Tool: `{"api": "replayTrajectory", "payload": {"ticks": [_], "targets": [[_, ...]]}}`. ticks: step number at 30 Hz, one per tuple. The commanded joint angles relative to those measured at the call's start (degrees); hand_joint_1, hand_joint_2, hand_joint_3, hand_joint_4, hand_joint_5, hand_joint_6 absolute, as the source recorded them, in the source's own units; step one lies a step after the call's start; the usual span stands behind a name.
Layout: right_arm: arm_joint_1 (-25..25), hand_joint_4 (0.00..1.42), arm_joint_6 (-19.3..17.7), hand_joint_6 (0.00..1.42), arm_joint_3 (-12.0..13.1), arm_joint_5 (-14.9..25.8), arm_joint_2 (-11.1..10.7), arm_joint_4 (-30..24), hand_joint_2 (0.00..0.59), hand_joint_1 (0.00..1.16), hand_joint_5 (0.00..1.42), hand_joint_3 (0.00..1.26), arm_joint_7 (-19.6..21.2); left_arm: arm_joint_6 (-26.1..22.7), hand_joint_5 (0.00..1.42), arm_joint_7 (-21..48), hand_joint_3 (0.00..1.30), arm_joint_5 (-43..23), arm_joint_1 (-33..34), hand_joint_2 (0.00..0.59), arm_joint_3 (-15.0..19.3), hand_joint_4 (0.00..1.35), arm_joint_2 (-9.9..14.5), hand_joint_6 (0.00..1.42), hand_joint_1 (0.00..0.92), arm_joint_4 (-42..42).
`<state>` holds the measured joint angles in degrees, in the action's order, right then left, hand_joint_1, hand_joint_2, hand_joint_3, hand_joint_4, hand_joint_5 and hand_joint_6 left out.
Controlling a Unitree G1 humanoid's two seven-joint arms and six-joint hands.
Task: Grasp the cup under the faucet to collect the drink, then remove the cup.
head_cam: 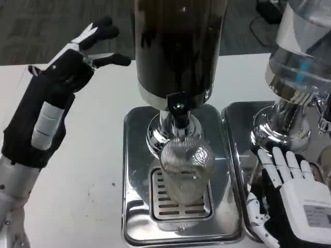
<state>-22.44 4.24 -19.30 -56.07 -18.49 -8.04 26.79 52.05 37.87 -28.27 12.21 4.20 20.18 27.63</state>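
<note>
Cup [186,168] stands on the drip-tray grille [164,202] beneath the dispenser's faucet [179,111], while both the left robot hand [62,88] and right robot hand [289,199] hover spread, gripping nothing.

Clear ribbed cup [187,168] on chrome tray [135,206], under dark dispenser [178,46].

White surface [98,155] carrying two chrome drink-dispenser bases side by side.

The middle base [135,170] is a shiny rectangular tray with rounded corners and a slotted drain grille [164,204] set into it; a ribbed clear cup [186,168] stands on the grille below the black faucet [179,111] of the dark dispenser [178,46]. Just beside it on the right lies a second chrome tray [239,129], bearing a clear-tanked dispenser [297,67]. A few dark specks mark the bare white top left of the trays.
</note>
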Motion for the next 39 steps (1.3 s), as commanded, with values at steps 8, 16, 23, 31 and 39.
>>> {"api": "replayTrajectory", "payload": {"ticks": [8,16,23,31,39], "targets": [[0.8,0.00,-0.7,0.00,0.8,1.2,-0.1,1.0,0.567,0.00,0.00,0.08,-0.3,-7.8,0.26,7.4,0.11,1.3,-3.2,0.147,-1.6,0.00,0.1,0.20,0.000,-7.8],[0.2,0.00,-0.1,0.00,0.5,1.2,0.9,0.8,0.567,0.00,0.00,0.07,0.3,-11.6,0.23,11.5,0.09,2.5,-0.1,0.143,-3.0,0.00,-1.6,0.14,0.000,-7.6],[0.1,0.00,-0.1,0.00,0.4,1.3,1.5,1.0,0.567,0.00,0.00,0.07,-0.1,-13.3,0.22,13.7,0.08,3.4,1.4,0.145,-4.6,0.00,-2.5,0.12,0.000,-8.7],[0.0,0.00,-0.4,0.00,0.1,0.9,2.0,1.0,0.567,0.00,0.00,0.07,-0.3,-13.9,0.26,15.7,0.16,4.1,-0.1,0.133,-7.0,0.02,-2.7,0.13,0.000,-11.6],[0.9,0.00,-1.0,0.00,-0.1,1.3,1.5,1.5,0.567,0.00,0.00,0.07,-0.7,-14.0,0.27,15.5,0.18,4.9,-2.4,0.132,-5.8,0.02,-2.5,0.15,0.000,-12.0]]}}
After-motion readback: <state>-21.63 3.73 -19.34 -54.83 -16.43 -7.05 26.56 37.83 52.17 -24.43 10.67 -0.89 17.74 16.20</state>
